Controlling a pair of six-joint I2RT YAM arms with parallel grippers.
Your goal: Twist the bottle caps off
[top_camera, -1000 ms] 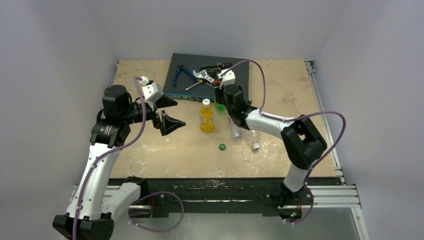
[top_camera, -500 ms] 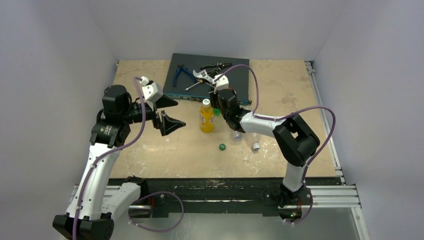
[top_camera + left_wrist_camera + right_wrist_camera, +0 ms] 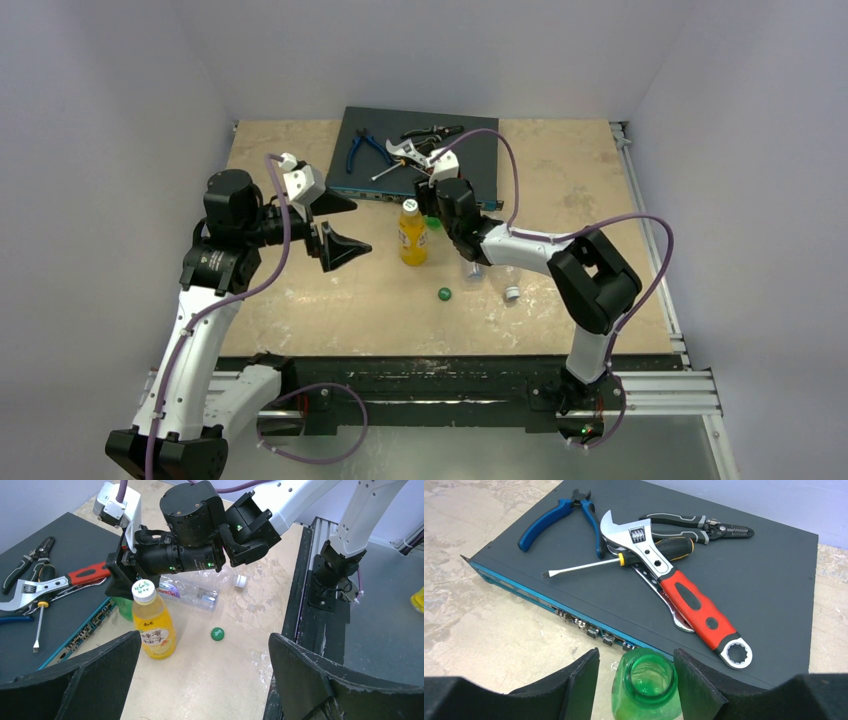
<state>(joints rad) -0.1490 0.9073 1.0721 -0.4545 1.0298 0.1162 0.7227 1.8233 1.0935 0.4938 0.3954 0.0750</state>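
The green bottle (image 3: 644,687) stands uncapped, its open mouth between the fingers of my right gripper (image 3: 636,680), which is open and straddles its neck; it also shows in the top view (image 3: 441,217). Its dark green cap (image 3: 444,294) lies on the table (image 3: 290,300) and also shows in the left wrist view (image 3: 217,634). The orange-yellow bottle (image 3: 412,238) stands upright with a white cap (image 3: 144,591). A clear blue-labelled bottle (image 3: 192,592) lies on its side, with another clear bottle's white cap (image 3: 241,581) beside it. My left gripper (image 3: 358,228) is open and empty, left of the orange-yellow bottle.
A dark flat box (image 3: 749,580) at the back carries blue pliers (image 3: 556,517), a red-handled wrench (image 3: 689,600), a screwdriver (image 3: 589,566) and black pliers (image 3: 704,526). A second clear bottle (image 3: 506,272) lies right of the first. The table's metal front rail (image 3: 305,585) is near.
My right gripper has moved left and now straddles the green bottle's neck. My left arm has not moved.
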